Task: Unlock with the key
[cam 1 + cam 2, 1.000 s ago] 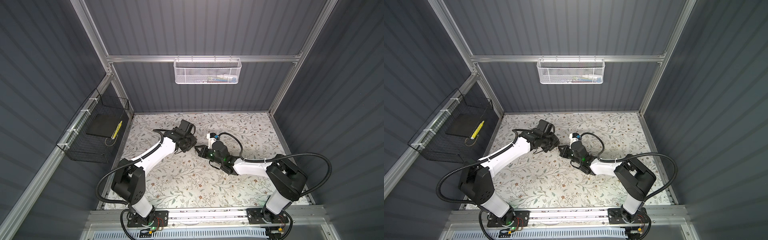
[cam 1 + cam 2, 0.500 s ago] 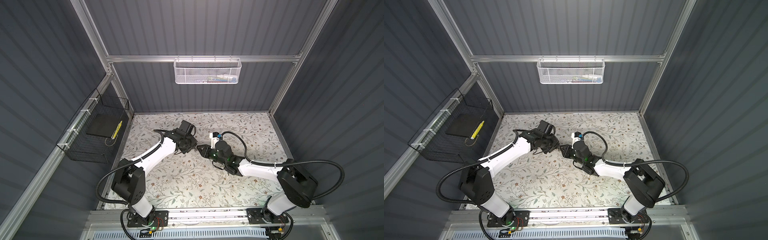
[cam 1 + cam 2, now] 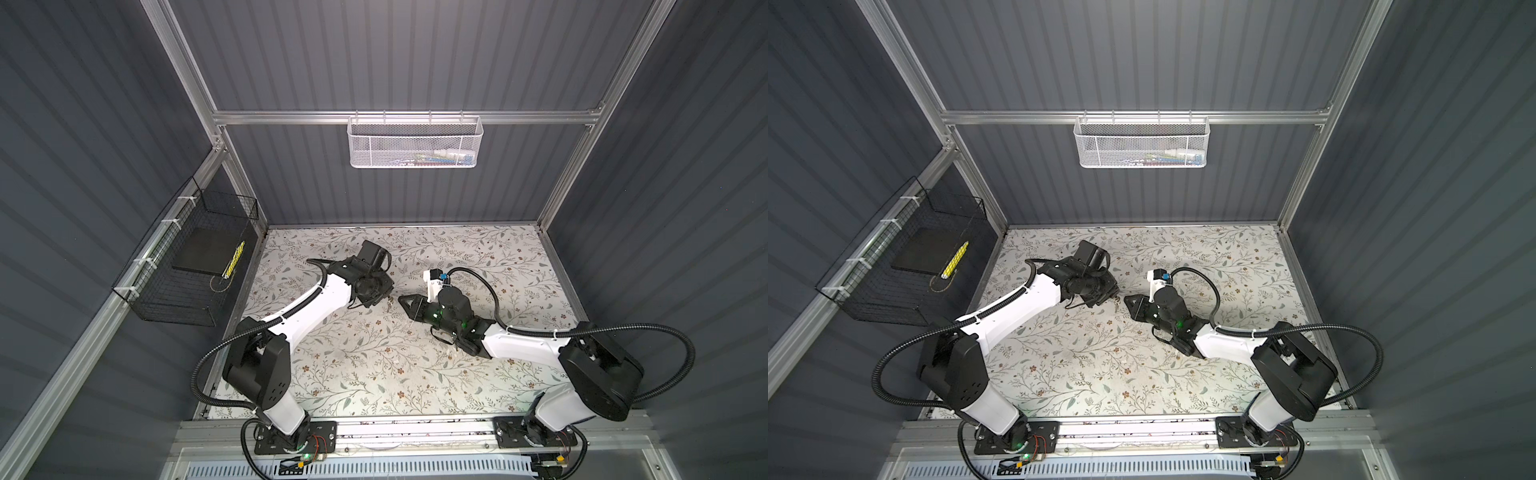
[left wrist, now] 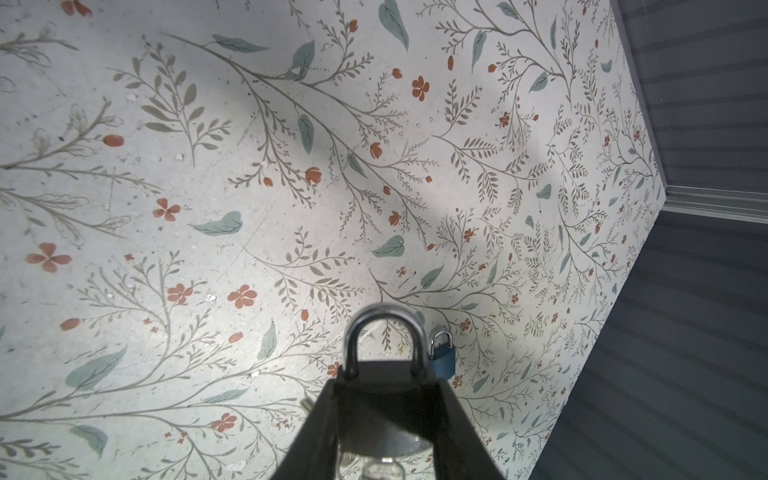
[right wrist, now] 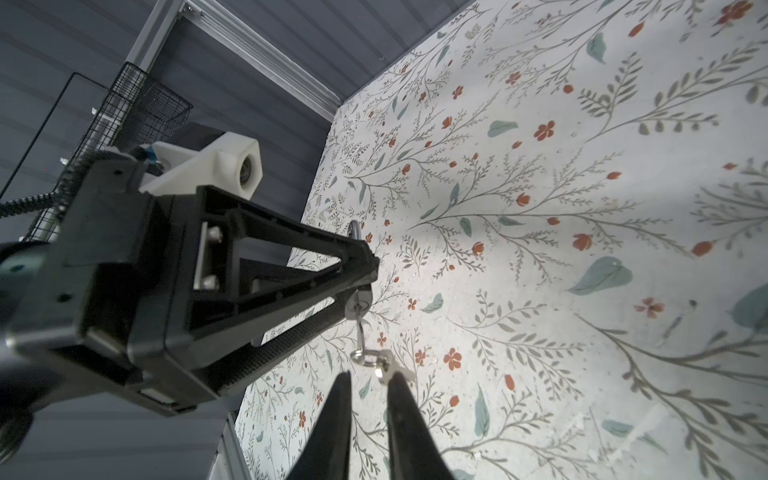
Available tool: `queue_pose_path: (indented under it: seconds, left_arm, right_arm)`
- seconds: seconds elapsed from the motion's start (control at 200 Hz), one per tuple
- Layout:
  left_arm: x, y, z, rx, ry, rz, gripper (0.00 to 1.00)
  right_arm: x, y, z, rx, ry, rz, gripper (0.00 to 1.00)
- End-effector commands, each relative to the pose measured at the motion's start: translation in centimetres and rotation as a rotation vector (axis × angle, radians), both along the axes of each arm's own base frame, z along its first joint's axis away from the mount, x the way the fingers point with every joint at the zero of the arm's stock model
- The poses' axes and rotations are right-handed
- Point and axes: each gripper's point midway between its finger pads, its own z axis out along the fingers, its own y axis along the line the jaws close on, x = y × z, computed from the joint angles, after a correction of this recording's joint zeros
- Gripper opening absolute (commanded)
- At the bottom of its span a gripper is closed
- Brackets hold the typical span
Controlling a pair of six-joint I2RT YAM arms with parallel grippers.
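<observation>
Releasing, our right pincer gapes slightly, empty; we judge the key seated in the padlock, clamped by left pincer.

A silver padlock is clamped in the left claw, and both ends of its arched shackle are seated in the body. A key stands in the keyhole, with a ring and spare key dangling from it.
</observation>
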Motion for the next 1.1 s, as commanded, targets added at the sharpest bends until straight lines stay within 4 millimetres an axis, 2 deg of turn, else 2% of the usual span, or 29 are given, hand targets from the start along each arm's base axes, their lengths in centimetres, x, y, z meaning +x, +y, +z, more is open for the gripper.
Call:
queue_pose_path:
  seconds: [0.0, 0.495, 0.72, 0.955, 1.096]
  left_arm:
    - [0.2, -0.1, 1.3, -0.025, -0.023, -0.013, 0.08]
    - [0.2, -0.5, 1.2, -0.048, -0.018, -0.015, 0.08]
    - [0.1, -0.9, 1.2, -0.071, -0.014, -0.025, 0.06]
    - [-0.1, -1.4, 1.1, -0.096, -0.01, -0.04, 0.03]
    - [-0.4, -2.4, 1.1, -0.115, -0.008, -0.067, 0.02]
  right_arm:
    - [0.3, 1.2, 0.9, 0.032, -0.026, 0.045, 0.19]
    - [1.1, 1.9, 0.5, 0.048, -0.012, 0.044, 0.12]
    - [1.3, 1.9, 0.3, 0.052, -0.008, 0.039, 0.01]
    - [1.9, 2.3, 0.6, 0.055, -0.011, 0.032, 0.0]
    - [2.7, 2.4, 0.9, 0.051, -0.025, 0.021, 0.0]
